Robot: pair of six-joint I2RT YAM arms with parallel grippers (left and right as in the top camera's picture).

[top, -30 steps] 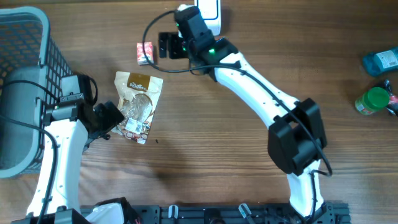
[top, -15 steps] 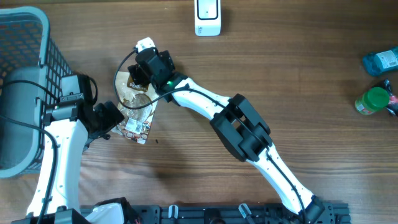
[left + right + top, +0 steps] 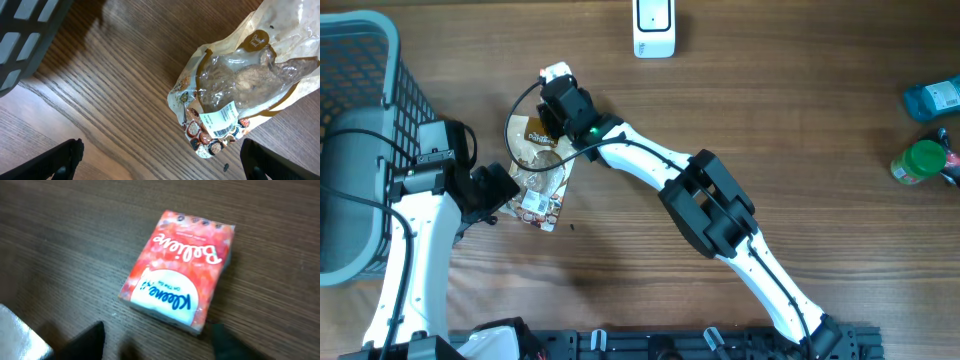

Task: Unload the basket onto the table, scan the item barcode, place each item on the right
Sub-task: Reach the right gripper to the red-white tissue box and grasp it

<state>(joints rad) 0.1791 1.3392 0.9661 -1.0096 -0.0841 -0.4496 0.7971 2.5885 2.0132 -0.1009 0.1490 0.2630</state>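
On the table [image 3: 800, 120], the scanner [image 3: 653, 28] sits at twelve o'clock and the basket [image 3: 360, 60] at ten. At three are a bottle [image 3: 932, 98] and a jar [image 3: 918, 162]. The snack bag [image 3: 542, 165] lies at nine, with the tissue pack [image 3: 557, 72] at its twelve.

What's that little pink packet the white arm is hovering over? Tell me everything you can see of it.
A small pink-red tissue packet, in glossy soft plastic wrap, printed with white script and a white oval label reading Kleenex in blue. It lies flat on the brown wooden table, label up, askew. The right gripper's dark fingers flank its near end, apparently without touching it.
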